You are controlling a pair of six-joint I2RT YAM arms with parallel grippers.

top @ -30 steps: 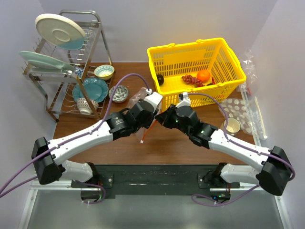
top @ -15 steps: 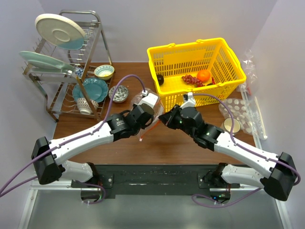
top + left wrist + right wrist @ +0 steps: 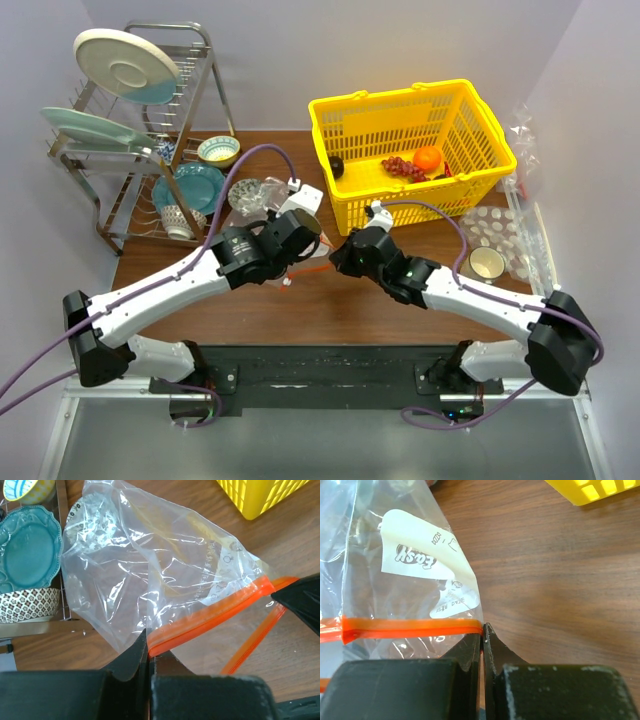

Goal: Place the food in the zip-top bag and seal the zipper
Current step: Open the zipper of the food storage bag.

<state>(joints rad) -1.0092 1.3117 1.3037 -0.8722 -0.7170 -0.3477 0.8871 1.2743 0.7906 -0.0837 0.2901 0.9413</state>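
The left claw point(image 3: 148, 647) is pressed together on the thin red-orange zipper strip point(image 3: 210, 616) of the clear, crinkly plastic zip-top bag point(image 3: 140, 565), pinching 1 lip near the strip's left end. The right claw point(image 3: 482, 636) is squeezed just as tight. It nips the bag's side edge right where the strip ends, below the white printed label point(image 3: 420, 560).

To my eye the 2 grips sit at opposite ends so the mouth can be drawn taut and parted. In the left wrist view a 2nd orange strip trails loose, away from the held one, so the zipper is not sealed.

The bag is stretched between the claws over the brown wooden table point(image 3: 300, 310) and looks empty. The food lies well apart, in the yellow plastic lattice basket point(image 3: 395, 120) behind. In it are a round orange point(image 3: 427, 158), a bunch of dark red grapes point(image 3: 399, 167) and a dark round fruit point(image 3: 336, 166). Nothing is bagged yet, so I judge this grip to be preparation for loading.
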